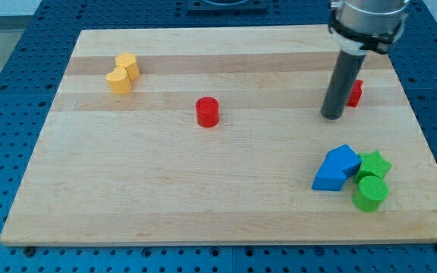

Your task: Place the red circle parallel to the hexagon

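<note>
The red circle [207,111] stands near the middle of the wooden tabletop [165,189], well to the view's left of my tip [331,116]. My tip, a bare rod end effector with no jaws to part or close, rests just left of a second red block [354,92], whose shape is partly hidden by the rod.

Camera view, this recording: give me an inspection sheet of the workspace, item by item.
Surface: wooden board, on a blue perforated table.
Job's things: red circle, mid-board, alone; yellow hexagon, top left, touching a yellow heart.
Clutter: yellow heart top left; red block partly hidden behind the rod; two blue blocks, green star and green cylinder clustered bottom right.
Grippers: none; my tip far right of the red circle, beside the red block.
Cables: nothing seen.
Surroundings: grey floor at the top left corner, something red at the top right edge.
</note>
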Controlling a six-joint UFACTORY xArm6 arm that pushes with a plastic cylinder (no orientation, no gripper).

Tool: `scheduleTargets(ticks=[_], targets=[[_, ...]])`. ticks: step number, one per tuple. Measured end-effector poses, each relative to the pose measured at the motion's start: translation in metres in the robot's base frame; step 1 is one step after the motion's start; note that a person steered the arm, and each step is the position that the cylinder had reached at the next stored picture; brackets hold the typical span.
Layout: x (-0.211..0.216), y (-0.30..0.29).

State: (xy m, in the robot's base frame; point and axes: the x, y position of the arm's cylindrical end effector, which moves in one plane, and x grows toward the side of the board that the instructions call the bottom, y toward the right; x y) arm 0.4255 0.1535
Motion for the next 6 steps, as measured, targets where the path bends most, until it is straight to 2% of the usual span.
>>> scheduleTargets(ticks=[3, 5, 6], targets=[[0.004, -0.116], [0.031, -0.18], [0.001, -0.207]])
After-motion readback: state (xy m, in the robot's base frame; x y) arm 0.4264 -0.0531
